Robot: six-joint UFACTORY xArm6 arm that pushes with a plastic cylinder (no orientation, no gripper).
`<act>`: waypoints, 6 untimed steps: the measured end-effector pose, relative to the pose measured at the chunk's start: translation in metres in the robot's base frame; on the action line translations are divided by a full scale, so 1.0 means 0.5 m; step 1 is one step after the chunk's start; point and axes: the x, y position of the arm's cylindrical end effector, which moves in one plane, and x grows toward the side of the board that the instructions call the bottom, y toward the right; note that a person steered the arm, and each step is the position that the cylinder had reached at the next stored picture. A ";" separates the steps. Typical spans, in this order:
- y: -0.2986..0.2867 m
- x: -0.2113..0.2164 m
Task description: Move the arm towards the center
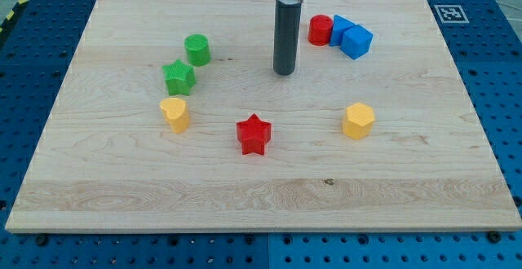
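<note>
The straight dark rod stood upright, its long axis vertical in the view, and its tip (284, 72) rested on the pale wooden board (245, 196) a little above the board's middle. The rod carried nothing and its tip touched no block; bare wood lay all around it.

Nearest to the tip, up and to the view's right, sat a cluster of three blocks: one red cylinder (320, 29) touching a blue block (342, 28) of unclear shape, which in turn touched a blue cube (356, 41). They lay near the board's top edge, apart from the tip.

To the view's left of the tip, well apart, stood one green cylinder (196, 49), with one green star-shaped block (179, 77) just below it and one yellow heart-like block (174, 113) lower still. These three formed a loose column on the left half of the board.

Below the tip, slightly to the left, lay one red star-shaped block (254, 134), with open wood between it and the tip. To the lower right lay one yellow hexagonal block (358, 120), also well apart.

In all there were eight blocks: two red, two blue, two green, two yellow. They ringed the centre loosely, and the board's whole bottom strip and both side margins held open room.
</note>
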 end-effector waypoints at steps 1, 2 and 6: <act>0.000 0.004; 0.000 0.004; 0.000 0.078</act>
